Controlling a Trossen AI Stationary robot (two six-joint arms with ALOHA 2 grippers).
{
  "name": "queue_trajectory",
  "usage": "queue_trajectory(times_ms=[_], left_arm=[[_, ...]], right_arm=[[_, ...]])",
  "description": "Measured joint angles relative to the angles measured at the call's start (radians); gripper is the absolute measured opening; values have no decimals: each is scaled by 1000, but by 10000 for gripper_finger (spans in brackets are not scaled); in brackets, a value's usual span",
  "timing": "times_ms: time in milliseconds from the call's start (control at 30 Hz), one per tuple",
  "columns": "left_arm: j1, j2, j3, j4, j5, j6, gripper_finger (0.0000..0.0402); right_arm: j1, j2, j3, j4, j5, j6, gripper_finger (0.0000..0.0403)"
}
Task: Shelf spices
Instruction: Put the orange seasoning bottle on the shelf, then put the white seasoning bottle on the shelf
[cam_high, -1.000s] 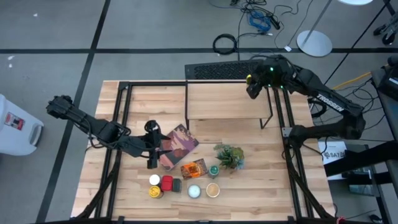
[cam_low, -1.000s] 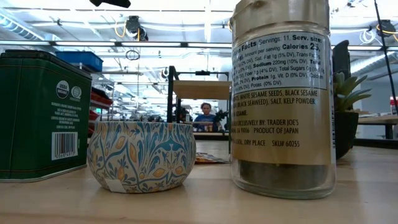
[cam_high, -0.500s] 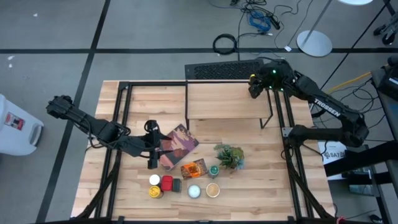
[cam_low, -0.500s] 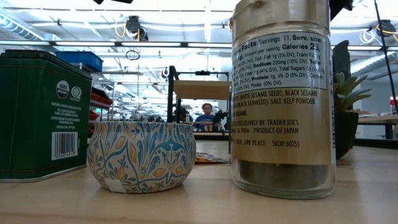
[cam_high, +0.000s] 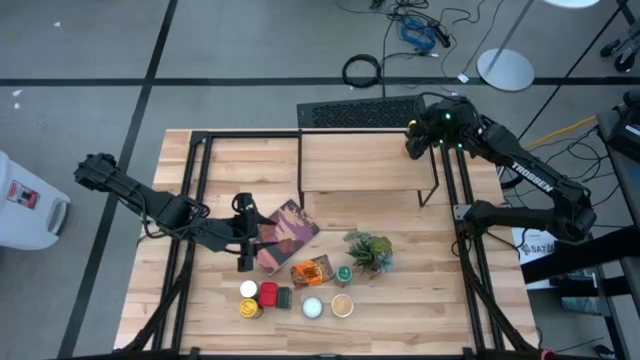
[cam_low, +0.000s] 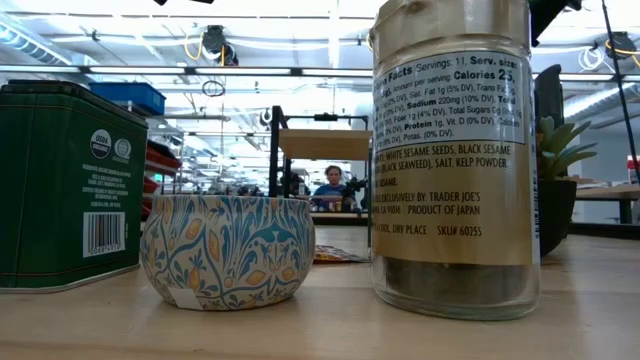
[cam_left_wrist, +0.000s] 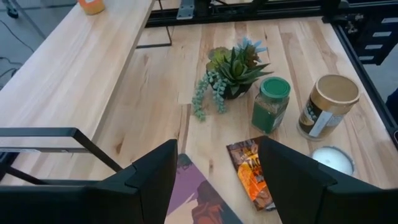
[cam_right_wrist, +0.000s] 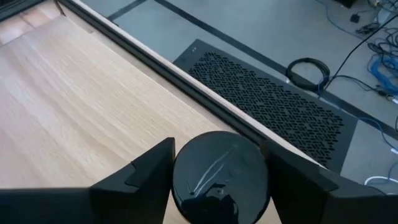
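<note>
The shelf (cam_high: 362, 160), a light board on a thin black frame, stands at the table's far middle. My right gripper (cam_high: 412, 145) is at its far right corner, and a black-lidded jar (cam_right_wrist: 219, 174) stands upright on the board between its fingers. The other spices lie near the front edge: white-, red- and yellow-topped jars (cam_high: 258, 297), a white tin (cam_high: 312, 307), a tan-topped jar (cam_high: 342, 305), a green-lidded jar (cam_left_wrist: 270, 102) and an orange packet (cam_left_wrist: 252, 177). My left gripper (cam_high: 250, 240) hangs open over the maroon book (cam_high: 290, 232), holding nothing. My right gripper's fingers (cam_right_wrist: 149, 171) stand close on either side of the jar's black lid (cam_right_wrist: 186, 168), slanting down from the table's right. Whether they touch the lid I cannot tell. The jar stands upright on the shelf's board.
A green potted plant (cam_high: 368, 250) stands right of the book, behind the green-lidded jar. A dark perforated panel (cam_right_wrist: 267, 102) lies beyond the shelf's far edge. In the low view the tan-topped jar (cam_low: 455, 160), a patterned tin (cam_low: 228, 250) and a green tin (cam_low: 65, 185) stand close to the camera.
My right gripper has gone a little toward the table's right edge and down, to the shelf's far right corner.
</note>
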Motion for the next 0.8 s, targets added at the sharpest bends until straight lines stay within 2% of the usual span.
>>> queue_trajectory(times_ms=[233,633,800], left_arm=[[0,0,0,2,0,-3,235],[0,0,0,2,0,-3,235],[0,0,0,2,0,-3,235]], right_arm=[[0,-3,0,-16,0,-4,207],[0,-95,0,-17,-7,-36,251],[1,-140,0,-19,-47,-41,258]])
